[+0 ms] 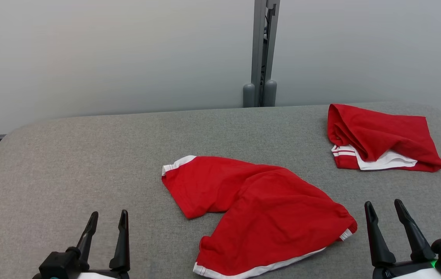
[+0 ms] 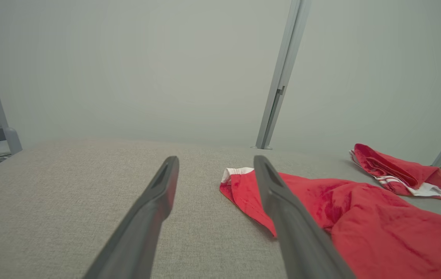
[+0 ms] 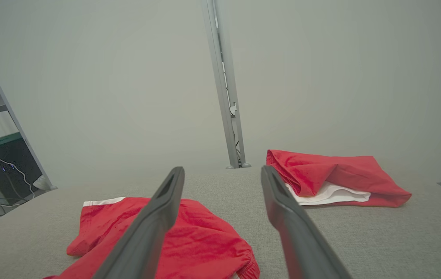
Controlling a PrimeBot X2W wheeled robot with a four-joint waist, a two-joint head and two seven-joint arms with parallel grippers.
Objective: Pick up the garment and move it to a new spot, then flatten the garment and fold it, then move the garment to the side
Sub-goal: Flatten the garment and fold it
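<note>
A crumpled red garment [image 1: 259, 209] with white trim lies unfolded at the centre of the grey surface [image 1: 88, 162], one leg reaching toward 10 o'clock. The left tool [image 1: 109, 213] hovers at 9 o'clock from it, fingers spread and holding nothing. The right tool [image 1: 383, 202] sits at 4 o'clock, just beside the garment's gathered edge, likewise spread and empty. A second red garment [image 1: 379, 135], folded with white fabric showing, rests well apart at 2 o'clock near the far edge. A metal post [image 1: 263, 50] stands at 12 o'clock against the pale wall [image 1: 108, 58].
</note>
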